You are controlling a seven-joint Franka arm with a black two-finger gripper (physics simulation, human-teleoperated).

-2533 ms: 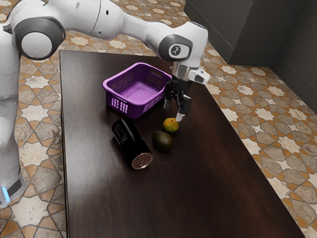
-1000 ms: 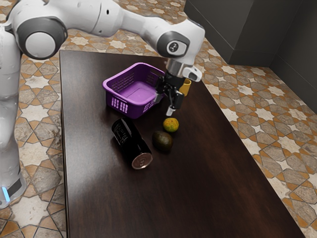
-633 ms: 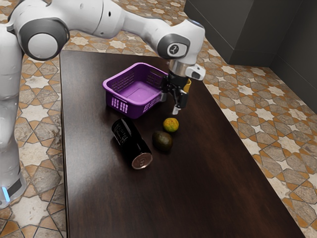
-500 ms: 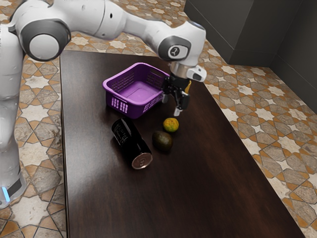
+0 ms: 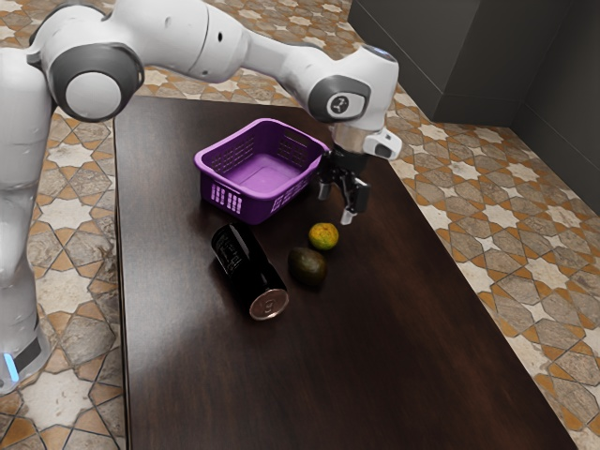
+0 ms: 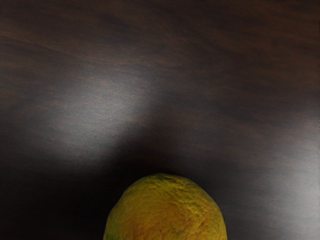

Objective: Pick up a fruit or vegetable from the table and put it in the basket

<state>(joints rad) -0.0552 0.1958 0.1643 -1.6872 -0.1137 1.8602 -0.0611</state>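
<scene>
End effector [image 5: 336, 205] farther from basket [image 5: 250, 206]

The rounded white arm [image 5: 178, 37] has dark grey joint rings [image 5: 58, 81], a small round marking [image 5: 341, 105] near the wrist, a blue strip [image 5: 11, 367] low down, a silvery collar [image 5: 351, 139] and a black gripper [image 5: 336, 205] with pale fingertips [image 5: 347, 217].

A wrinkled, yellow-orange citrus [image 5: 323, 236], tinged green, lies just below the claw [image 5: 336, 204]. A dark, oval avocado [image 5: 307, 267] rests farther from the claw, beyond the citrus. The purple, slotted basket [image 5: 225, 176] stands upright beside the claw, toward the exterior view's left.
</scene>
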